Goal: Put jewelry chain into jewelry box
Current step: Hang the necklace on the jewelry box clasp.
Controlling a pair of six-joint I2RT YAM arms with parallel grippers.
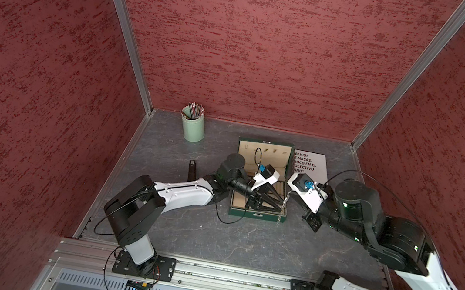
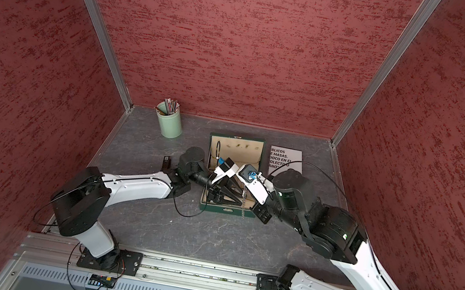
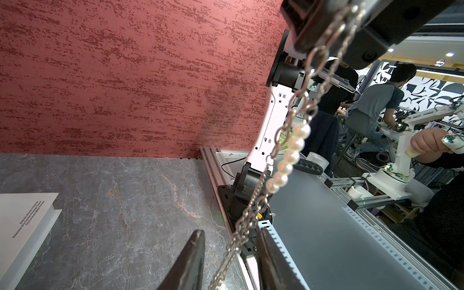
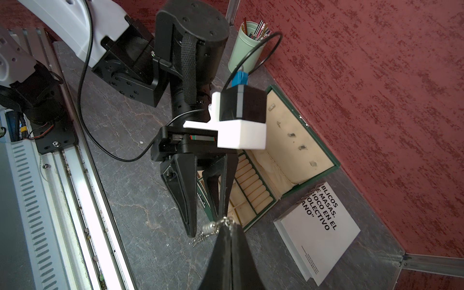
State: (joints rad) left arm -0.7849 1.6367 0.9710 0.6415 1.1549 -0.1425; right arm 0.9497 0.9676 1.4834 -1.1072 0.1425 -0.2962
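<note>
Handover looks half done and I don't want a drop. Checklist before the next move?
1. Grip of right tool on jewelry chain: ok, shut on it.
2. Chain between the fingers of left tool: ok; jaws open, not pinching.
3. Lid of jewelry box open: ok.
4. Chain over the box interior: cannot tell; in both top views it hangs at the box corner nearest the right arm.
5. Chain's lower end clear of the table: cannot tell.
</note>
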